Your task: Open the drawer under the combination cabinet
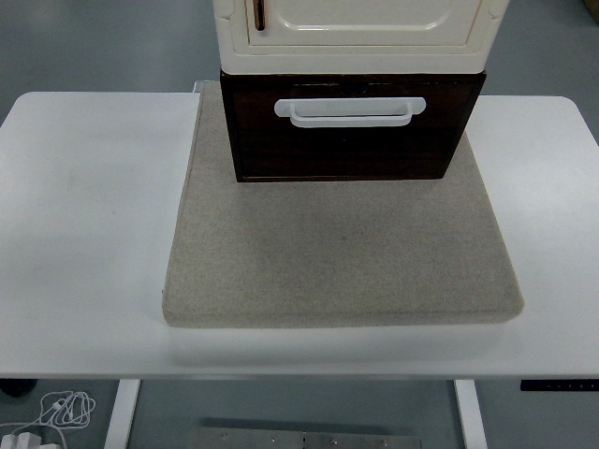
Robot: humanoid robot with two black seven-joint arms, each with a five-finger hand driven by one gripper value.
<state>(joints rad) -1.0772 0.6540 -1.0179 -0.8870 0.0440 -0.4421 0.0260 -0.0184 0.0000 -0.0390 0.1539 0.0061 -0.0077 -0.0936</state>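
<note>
one dark brown drawer point(351, 140) with one white handle point(349, 111), sitting under one cream cabinet point(356, 36) at the far side of a grey mat point(342, 248) on the white table point(84, 215). cabinet's top is cut off. drawer front looks pushed in, contents hidden. neither robot hand is in the shot, so can't tell their state or place things off them.

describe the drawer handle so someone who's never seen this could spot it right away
On the white table lies a grey mat, and at its far end stands a cabinet with a cream upper part over a dark brown drawer. The handle is the wide white bar lying level across the upper part of the drawer front. It is the only white piece on that dark front.
</note>
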